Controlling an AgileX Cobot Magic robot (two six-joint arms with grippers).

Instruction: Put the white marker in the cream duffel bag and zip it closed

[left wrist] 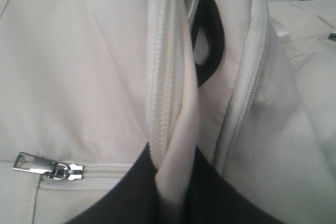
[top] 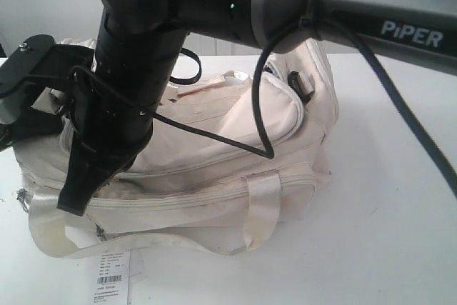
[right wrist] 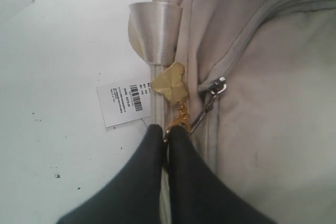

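Observation:
The cream duffel bag lies on the white table. The white marker is out of view. My right arm reaches across to the bag's front left, where my right gripper points down. In the right wrist view my right gripper is shut on a gold chain that carries a gold charm, beside a grey zipper slider. My left gripper is shut on a cream fold of the bag next to a zipper track. In the exterior view its fingers are out of view.
A white barcode tag lies on the table in front of the bag. A silver zipper pull and a black strap ring show close to the left gripper. The right arm's black bracket sits at the bag's left end.

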